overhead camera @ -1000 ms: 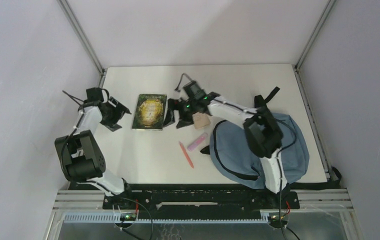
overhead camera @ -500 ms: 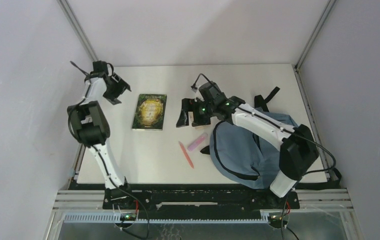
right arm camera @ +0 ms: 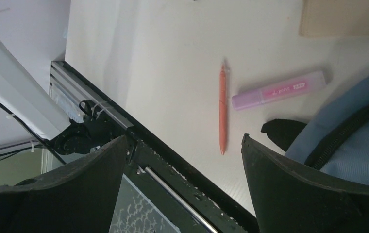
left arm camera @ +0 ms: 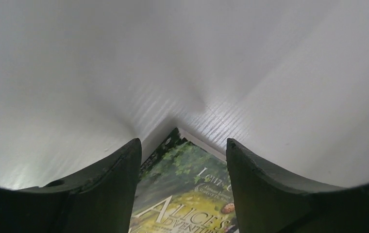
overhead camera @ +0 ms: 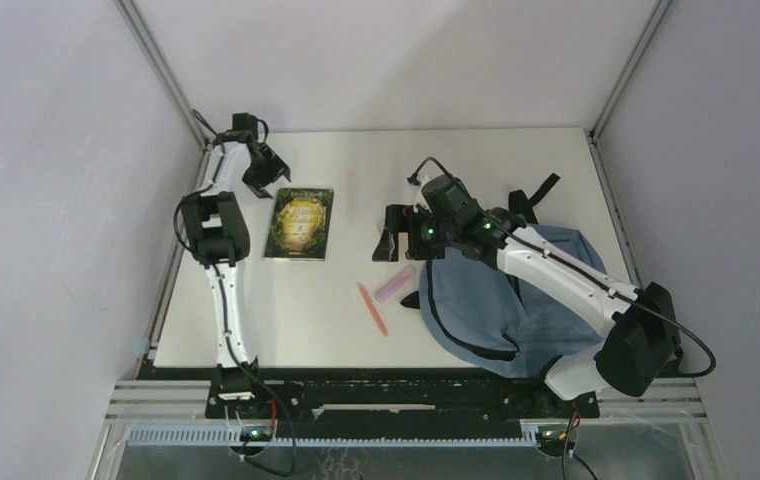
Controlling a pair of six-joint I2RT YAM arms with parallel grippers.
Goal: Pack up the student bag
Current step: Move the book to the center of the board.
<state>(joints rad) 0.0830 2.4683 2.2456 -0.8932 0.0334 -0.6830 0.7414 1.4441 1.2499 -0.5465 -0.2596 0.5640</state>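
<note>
While the white table (overhead camera: 496,165) sits between pale grey walls (overhead camera: 386,60), the left claw (left arm camera: 182,141) gapes empty above a corner of the Alice book (left arm camera: 187,194); the right claw (right arm camera: 185,139) spreads wide, empty.

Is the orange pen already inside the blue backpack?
No, the orange pen lies on the white table next to the purple highlighter, outside the blue backpack.

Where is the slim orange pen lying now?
In the top view, the slim orange pen lies just left of the lilac highlighter, near the dusty-blue fabric backpack.
</note>
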